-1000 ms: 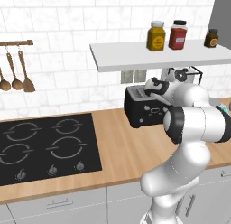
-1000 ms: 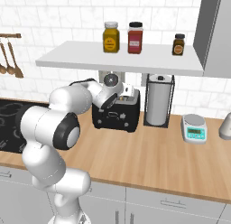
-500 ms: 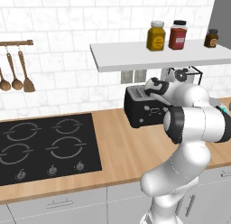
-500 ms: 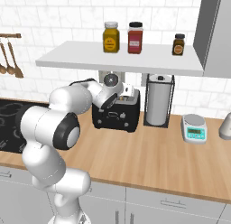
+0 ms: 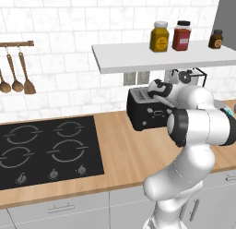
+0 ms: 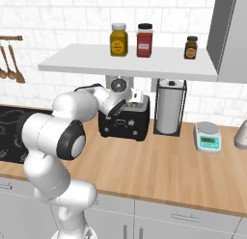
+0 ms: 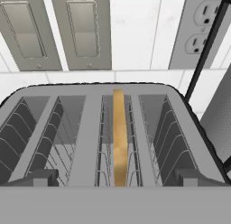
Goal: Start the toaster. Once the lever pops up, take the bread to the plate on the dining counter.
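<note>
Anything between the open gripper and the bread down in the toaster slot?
Nothing: in the hand view the gripper hangs open straight above the bread, which stands edge-up in a slot of the toaster, with only open air between them.

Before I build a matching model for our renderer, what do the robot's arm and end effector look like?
The arm is glossy white, made of rounded, bulbous segments, with dark grey to black rings and caps at the joints. No cables, sleeves or markings are visible. The end effector has two small, dark grey finger tips with flat, blocky ends, mounted on a white hand with dark trim.
</note>
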Robot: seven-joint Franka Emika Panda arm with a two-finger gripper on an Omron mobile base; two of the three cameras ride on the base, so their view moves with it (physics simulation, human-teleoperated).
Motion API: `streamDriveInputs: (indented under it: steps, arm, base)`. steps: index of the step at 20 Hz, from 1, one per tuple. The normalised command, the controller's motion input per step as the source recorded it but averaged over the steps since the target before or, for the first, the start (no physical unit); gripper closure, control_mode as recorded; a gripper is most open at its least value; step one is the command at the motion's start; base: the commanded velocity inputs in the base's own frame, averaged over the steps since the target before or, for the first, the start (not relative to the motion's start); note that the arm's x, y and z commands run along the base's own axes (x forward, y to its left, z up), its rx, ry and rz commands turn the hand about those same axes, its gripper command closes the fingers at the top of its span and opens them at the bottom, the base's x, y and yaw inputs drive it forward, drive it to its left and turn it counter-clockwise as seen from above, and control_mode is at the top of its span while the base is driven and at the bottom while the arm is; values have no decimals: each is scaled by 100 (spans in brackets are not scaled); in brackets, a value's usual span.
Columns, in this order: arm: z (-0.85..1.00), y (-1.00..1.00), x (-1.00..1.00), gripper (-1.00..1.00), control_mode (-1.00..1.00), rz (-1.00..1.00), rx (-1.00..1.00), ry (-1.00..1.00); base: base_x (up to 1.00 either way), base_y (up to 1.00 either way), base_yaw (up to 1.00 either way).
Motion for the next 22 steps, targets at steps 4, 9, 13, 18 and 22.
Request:
streamDriveInputs:
  steps: [4, 9, 13, 18, 22]
  arm:
    - [0, 0, 0, -100, -100, 0, 0, 0]
    - [0, 0, 0, -100, -100, 0, 0, 0]
    - [0, 0, 0, -100, -100, 0, 0, 0]
    - [0, 0, 0, -100, -100, 0, 0, 0]
    - [0, 0, 0, -100, -100, 0, 0, 0]
  base:
    - [0, 0, 0]
    - [0, 0, 0]
    - [0, 0, 0]
    - [0, 0, 0]
    - [0, 0, 0]
